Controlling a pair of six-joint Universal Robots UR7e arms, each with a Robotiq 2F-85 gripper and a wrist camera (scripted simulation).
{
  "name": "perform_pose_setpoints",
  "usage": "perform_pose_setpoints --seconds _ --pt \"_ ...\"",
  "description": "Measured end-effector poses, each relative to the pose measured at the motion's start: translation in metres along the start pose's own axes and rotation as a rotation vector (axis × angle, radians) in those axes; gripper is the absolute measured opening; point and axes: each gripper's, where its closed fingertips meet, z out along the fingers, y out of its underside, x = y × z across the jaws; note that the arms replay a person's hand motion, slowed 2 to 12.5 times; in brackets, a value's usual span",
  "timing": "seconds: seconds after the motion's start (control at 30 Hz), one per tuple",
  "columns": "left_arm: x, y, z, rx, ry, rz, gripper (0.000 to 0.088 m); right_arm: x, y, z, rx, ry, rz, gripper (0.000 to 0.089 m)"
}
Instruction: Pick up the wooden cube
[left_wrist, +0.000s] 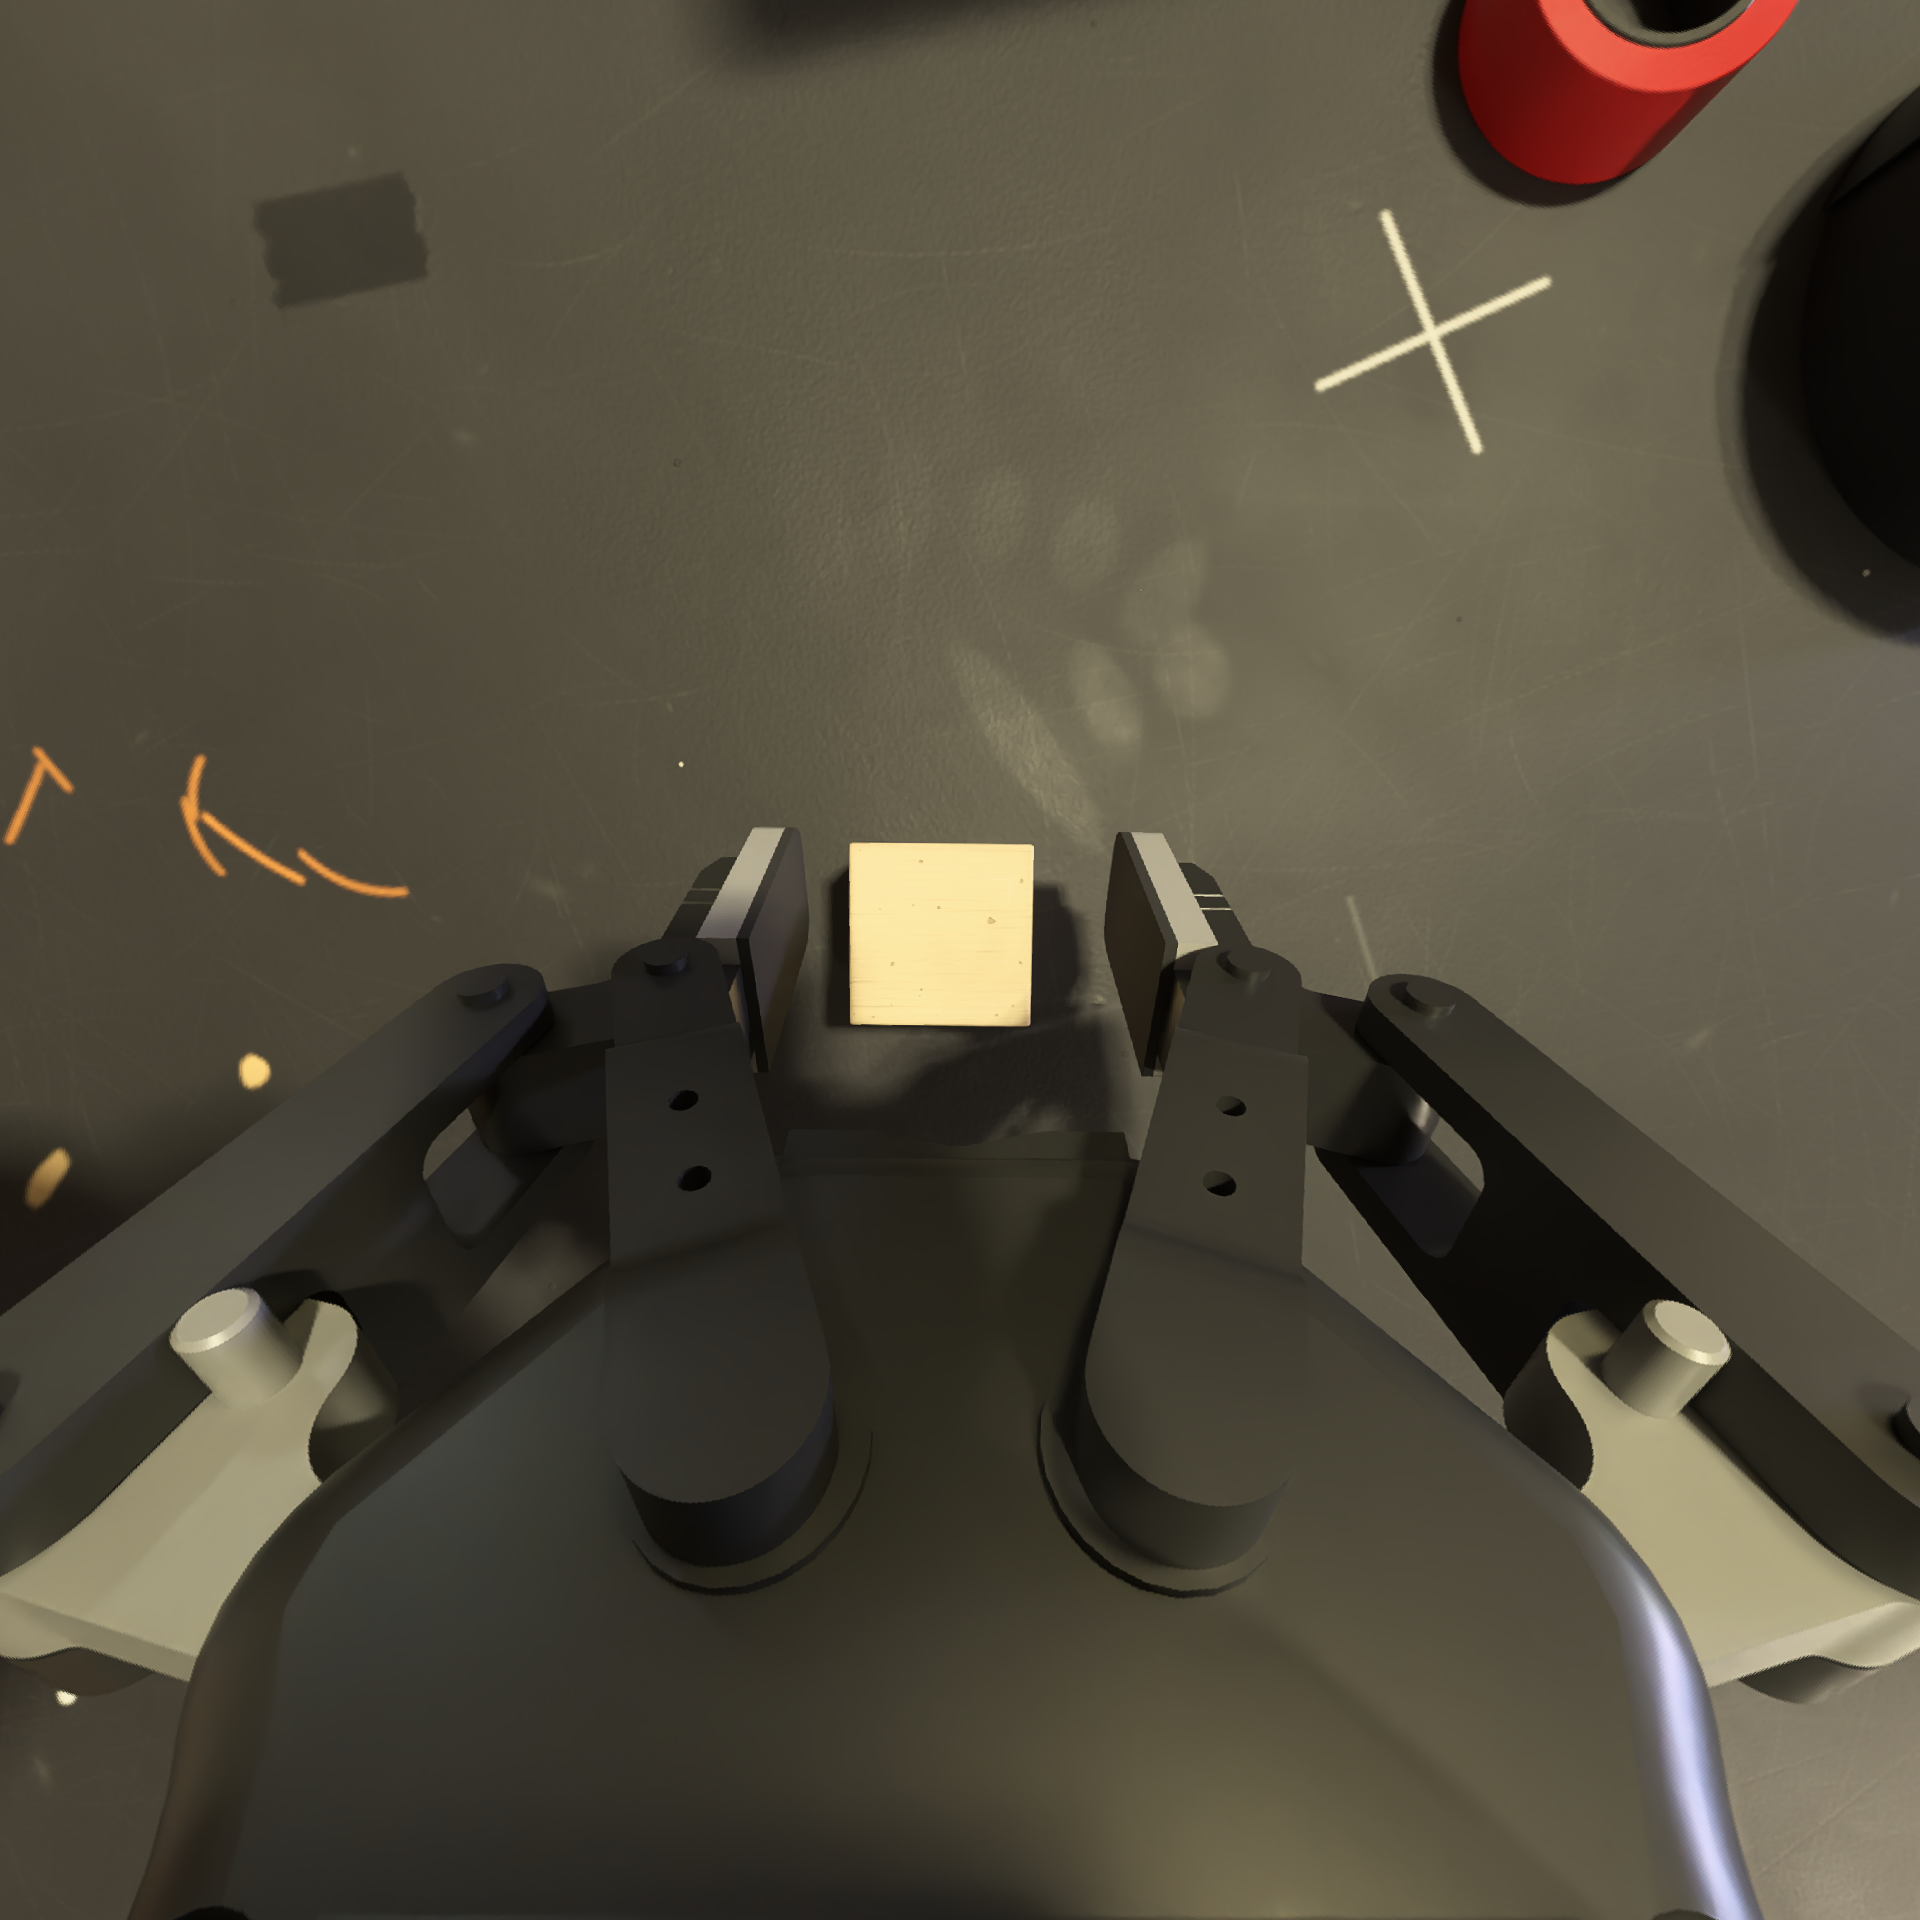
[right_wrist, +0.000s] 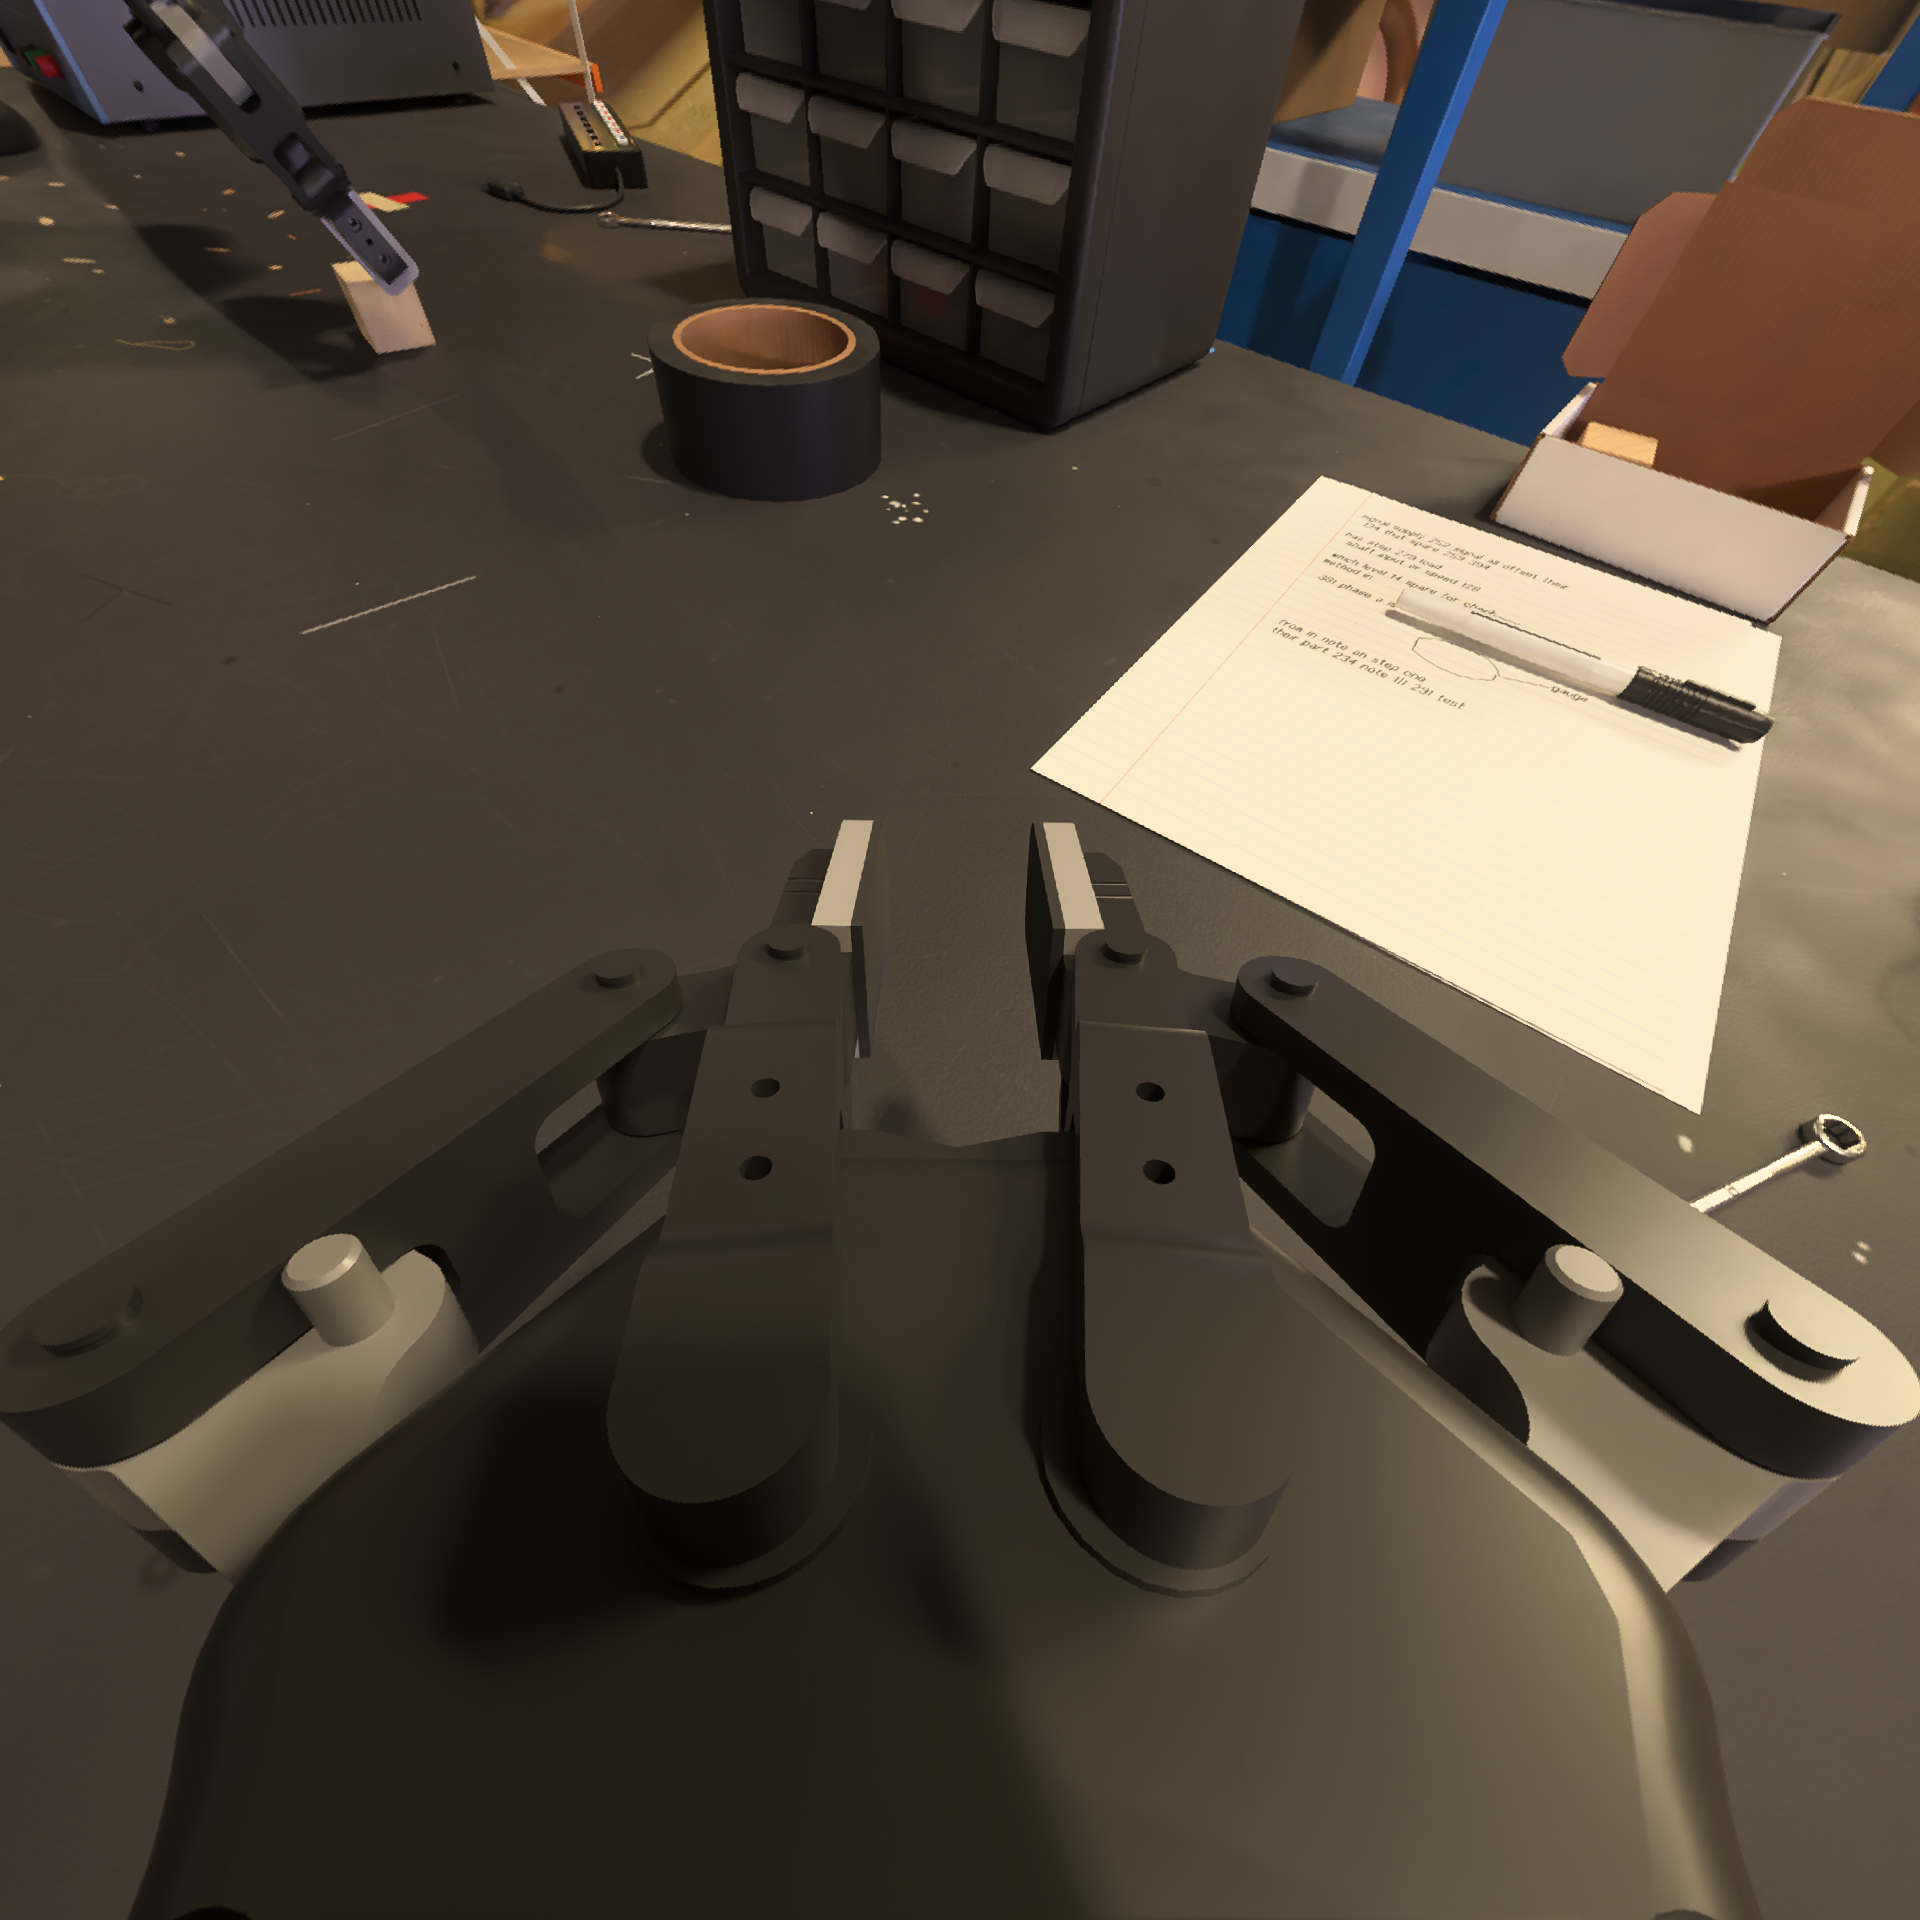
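Observation:
The wooden cube (left_wrist: 940, 933) is pale and square-topped and sits on the dark table. My left gripper (left_wrist: 954, 914) is open and straddles it, one pad on each side, with a small gap on both sides. In the right wrist view the cube (right_wrist: 393, 314) shows at the far left with the left gripper's fingers (right_wrist: 369, 247) around it. My right gripper (right_wrist: 951, 894) is open and empty, low over bare table, far from the cube.
A red cylinder (left_wrist: 1590, 88) and a dark round object (left_wrist: 1860, 395) lie beyond the cube to the right. A black tape roll (right_wrist: 767, 410), a drawer cabinet (right_wrist: 966, 187), lined paper (right_wrist: 1455, 810) with a marker (right_wrist: 1590, 670), a cardboard box (right_wrist: 1683, 530) and a wrench (right_wrist: 1782, 1169) surround the right gripper.

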Motion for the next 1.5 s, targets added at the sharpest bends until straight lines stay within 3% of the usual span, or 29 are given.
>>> perform_pose_setpoints --seconds 0.77,1.03,1.17,1.5 --pt "-0.004 0.011 0.008 -0.034 0.017 -0.009 0.0507 -0.002 0.001 0.004 -0.007 -0.011 -0.001 0.0243" --pt "-0.001 0.011 0.009 -0.026 0.055 -0.024 0.0426 -0.003 0.001 0.006 -0.011 -0.018 -0.002 0.024" --pt "-0.002 0.011 0.008 -0.028 0.067 -0.033 0.0328 -0.004 0.002 0.007 -0.014 -0.022 -0.003 0.0237" --pt "-0.002 0.013 0.006 -0.032 0.081 -0.04 0.0329 -0.006 0.0 0.007 -0.013 -0.027 -0.007 0.023"
